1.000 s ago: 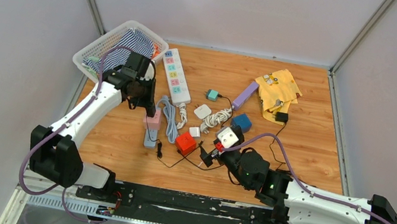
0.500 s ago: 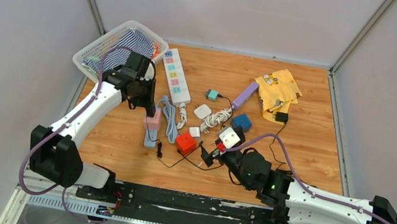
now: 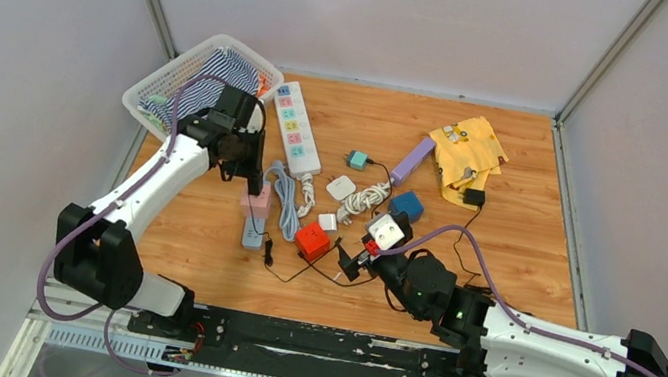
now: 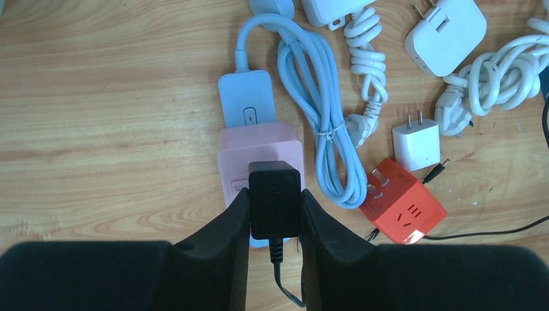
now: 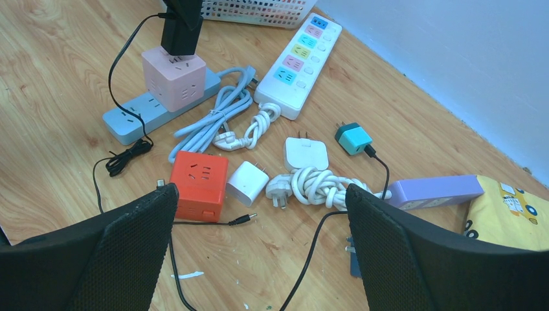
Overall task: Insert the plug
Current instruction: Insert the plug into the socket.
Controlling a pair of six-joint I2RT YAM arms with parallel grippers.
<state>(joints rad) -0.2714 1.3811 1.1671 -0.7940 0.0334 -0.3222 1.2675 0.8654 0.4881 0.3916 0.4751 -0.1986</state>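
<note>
A black plug (image 4: 274, 206) with a thin black cord is pinched between my left gripper's (image 4: 274, 194) black fingers. It stands upright on the top face of a pink cube socket (image 4: 259, 146), which sits on a light-blue power strip (image 4: 245, 103). The right wrist view shows the black plug (image 5: 180, 31) resting on the pink cube (image 5: 173, 79), with its prongs hidden. In the top view my left gripper (image 3: 247, 175) is over the pink cube (image 3: 256, 202). My right gripper (image 3: 369, 251) hovers open over the table's middle, holding nothing (image 5: 260, 191).
A red cube socket (image 5: 197, 184), white chargers (image 5: 248, 183), a knotted white cord (image 5: 317, 183) and loose black cords lie between the arms. A white multi-colour power strip (image 3: 296, 128), a white basket (image 3: 181, 73), a purple strip (image 3: 412, 160) and a yellow cloth (image 3: 468, 149) lie farther back.
The left arm has shifted very slightly while its gripper stays shut on the black plug at the pink cube. The right arm holds still.
</note>
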